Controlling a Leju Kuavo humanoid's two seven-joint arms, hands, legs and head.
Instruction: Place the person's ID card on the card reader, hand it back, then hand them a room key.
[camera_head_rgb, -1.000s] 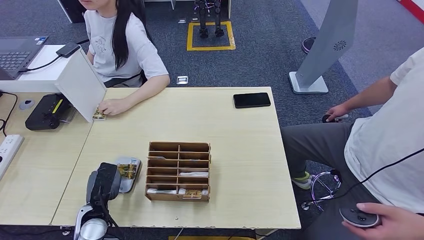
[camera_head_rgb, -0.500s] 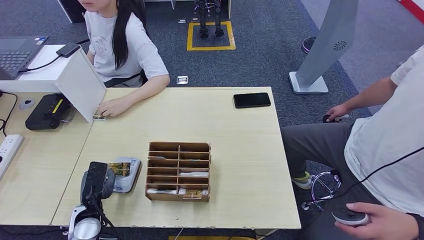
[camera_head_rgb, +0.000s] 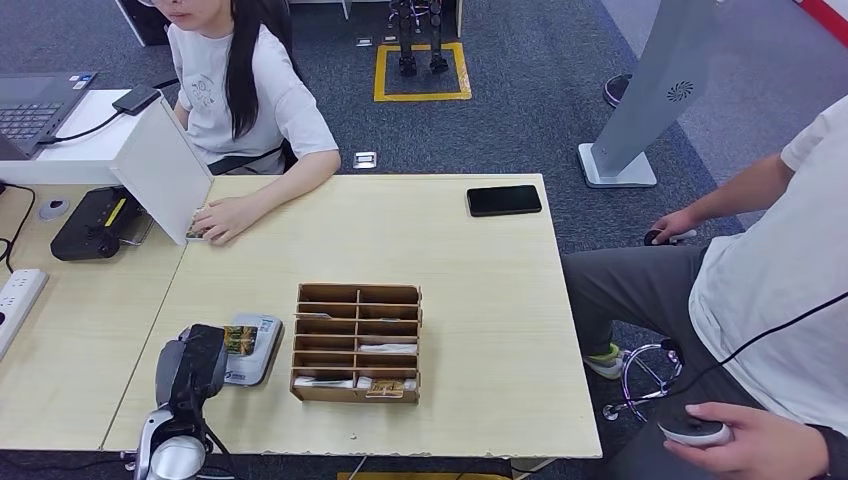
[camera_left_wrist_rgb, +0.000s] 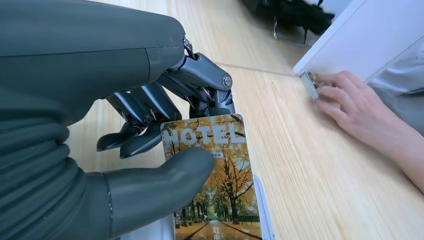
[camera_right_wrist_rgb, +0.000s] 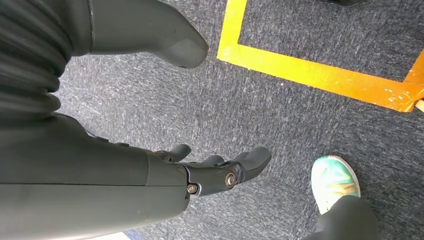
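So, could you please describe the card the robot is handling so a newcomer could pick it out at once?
Start at the wooden slotted organiser in the middle of the pale table. Just beside it, toward the robot's left, the left hand holds a card over a grey reader. Unlike the cards in the organiser, it shows an autumn tree avenue and the word HOTEL.

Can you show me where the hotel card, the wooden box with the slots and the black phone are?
hotel card (camera_left_wrist_rgb: 220, 190): left wrist view, middle of its printed face.
wooden box (camera_head_rgb: 357, 342): head view, a middle divider.
black phone (camera_head_rgb: 503, 200): head view, centre of its screen.
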